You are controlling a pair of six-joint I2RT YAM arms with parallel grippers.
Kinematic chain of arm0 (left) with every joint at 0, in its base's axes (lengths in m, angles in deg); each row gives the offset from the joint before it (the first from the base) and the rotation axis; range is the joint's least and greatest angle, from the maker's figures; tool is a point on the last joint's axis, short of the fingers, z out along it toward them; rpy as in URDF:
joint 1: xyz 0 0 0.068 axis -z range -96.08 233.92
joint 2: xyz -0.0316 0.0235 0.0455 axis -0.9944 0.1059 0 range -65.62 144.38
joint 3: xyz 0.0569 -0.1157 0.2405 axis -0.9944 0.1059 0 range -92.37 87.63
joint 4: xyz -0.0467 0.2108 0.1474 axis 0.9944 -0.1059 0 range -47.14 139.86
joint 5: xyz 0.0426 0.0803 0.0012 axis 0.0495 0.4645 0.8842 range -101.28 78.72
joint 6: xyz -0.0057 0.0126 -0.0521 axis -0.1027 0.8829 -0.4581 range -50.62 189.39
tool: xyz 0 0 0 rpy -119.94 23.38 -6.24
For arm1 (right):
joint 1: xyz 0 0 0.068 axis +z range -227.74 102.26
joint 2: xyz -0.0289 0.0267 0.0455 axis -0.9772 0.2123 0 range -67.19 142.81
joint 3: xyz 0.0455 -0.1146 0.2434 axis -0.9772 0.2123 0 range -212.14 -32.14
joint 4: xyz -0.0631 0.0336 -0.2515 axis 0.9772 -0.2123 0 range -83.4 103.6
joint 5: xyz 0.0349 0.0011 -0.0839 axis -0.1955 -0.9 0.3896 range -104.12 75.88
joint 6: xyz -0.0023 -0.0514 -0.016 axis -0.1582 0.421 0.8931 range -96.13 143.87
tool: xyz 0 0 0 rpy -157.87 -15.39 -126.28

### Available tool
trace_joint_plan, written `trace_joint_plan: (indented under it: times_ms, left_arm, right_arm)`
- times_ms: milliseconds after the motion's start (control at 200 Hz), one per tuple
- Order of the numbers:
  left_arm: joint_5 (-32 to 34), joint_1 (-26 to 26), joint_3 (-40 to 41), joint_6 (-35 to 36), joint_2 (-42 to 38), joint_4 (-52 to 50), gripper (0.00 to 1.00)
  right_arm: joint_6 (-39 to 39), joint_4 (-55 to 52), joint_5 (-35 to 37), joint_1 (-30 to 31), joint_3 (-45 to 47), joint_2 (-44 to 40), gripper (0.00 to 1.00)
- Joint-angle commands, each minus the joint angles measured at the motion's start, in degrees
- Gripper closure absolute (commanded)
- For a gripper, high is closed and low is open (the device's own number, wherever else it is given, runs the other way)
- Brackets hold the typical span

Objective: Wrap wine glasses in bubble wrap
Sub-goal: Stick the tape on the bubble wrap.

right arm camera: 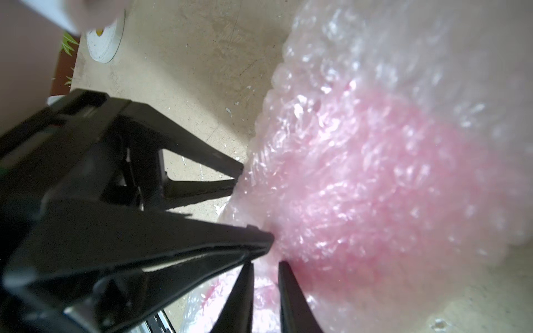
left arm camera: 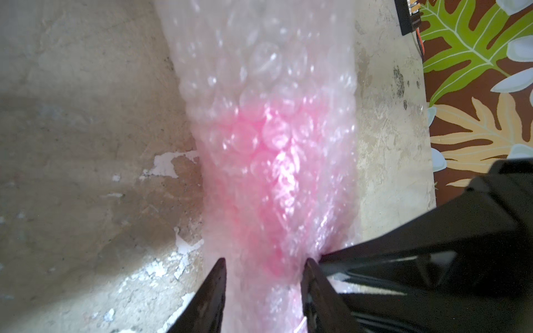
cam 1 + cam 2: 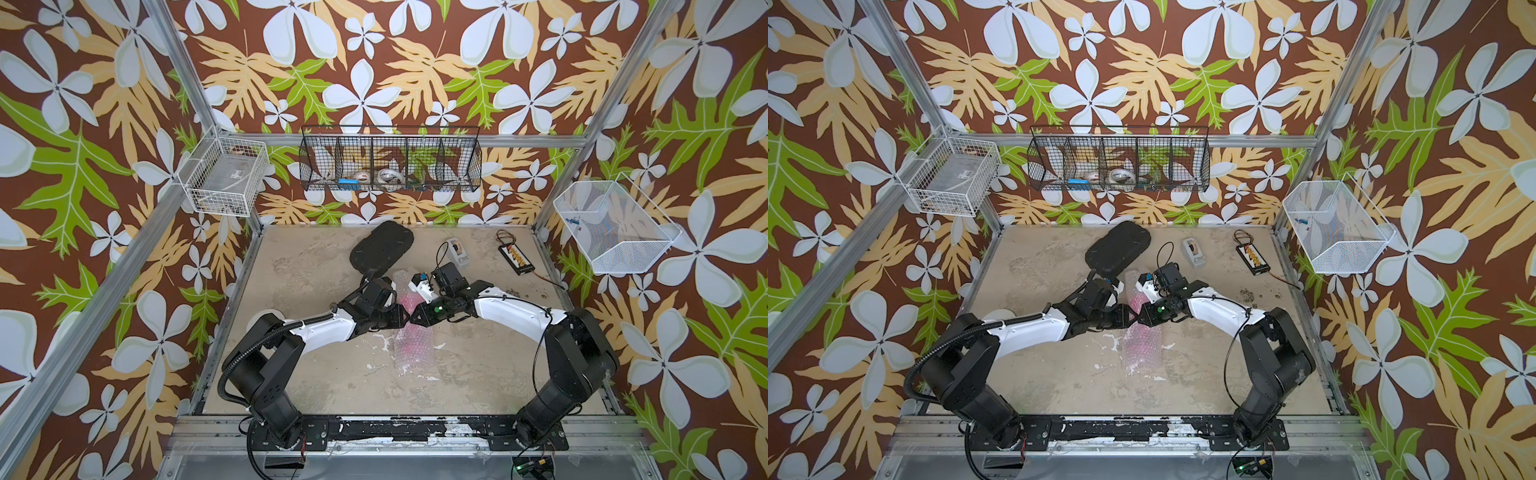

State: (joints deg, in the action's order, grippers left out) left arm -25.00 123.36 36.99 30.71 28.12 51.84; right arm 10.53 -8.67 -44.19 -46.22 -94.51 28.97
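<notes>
1. Centrally on the mottled beige worktop (image 3: 311, 365): bubble wrap (image 3: 410, 345), clear and dimpled, rolled into a tube around the pink goblet (image 2: 268, 161).
2. Tube's narrow waist between open jaws of left tool (image 2: 265, 261).
3. Jaws of right tool (image 1: 264, 263) narrowly parted at the wrap; grip unclear.

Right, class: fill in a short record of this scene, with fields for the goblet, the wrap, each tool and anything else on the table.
goblet: pink, seen only through the wrap around it
bubble wrap: rolled around the goblet, a long bundle lying on the table
left tool: jaws astride the bundle; grip unclear
right tool: jaws a narrow gap apart at the bundle, facing the left tool; grip unclear
elsewhere on table: black padded case and grey tape dispenser, both beyond the bundle
</notes>
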Motion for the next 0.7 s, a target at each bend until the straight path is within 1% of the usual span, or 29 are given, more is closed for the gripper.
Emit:
trace_joint_plan:
  times_ms: [0, 460, 550, 626, 696]
  left_arm:
    - [-0.41, 0.02, 0.51, -0.79, -1.29, 1.33, 0.52]
    - [-0.65, -0.02, 2.53, -0.61, -4.04, 2.77, 0.41]
    - [-0.87, 0.02, 2.73, -0.48, -4.08, 2.66, 0.41]
    - [-1.27, 0.02, 2.98, -0.44, -3.77, 2.93, 0.46]
    - [-1.53, 0.02, 3.3, -0.44, -3.85, 3.14, 0.46]
  right_arm:
    - [-0.38, 0.62, 0.58, 0.03, -0.11, -0.27, 0.79]
    - [-0.37, 0.6, 0.18, 0.02, -0.56, 0.27, 0.79]
    - [-0.5, 0.73, 0.18, 0.03, -0.72, 0.14, 0.79]
    - [-0.48, 0.73, 0.26, 0.0, -0.91, 0.25, 0.8]
    - [-0.54, 0.65, 0.27, 0.1, -1.09, 0.52, 0.8]
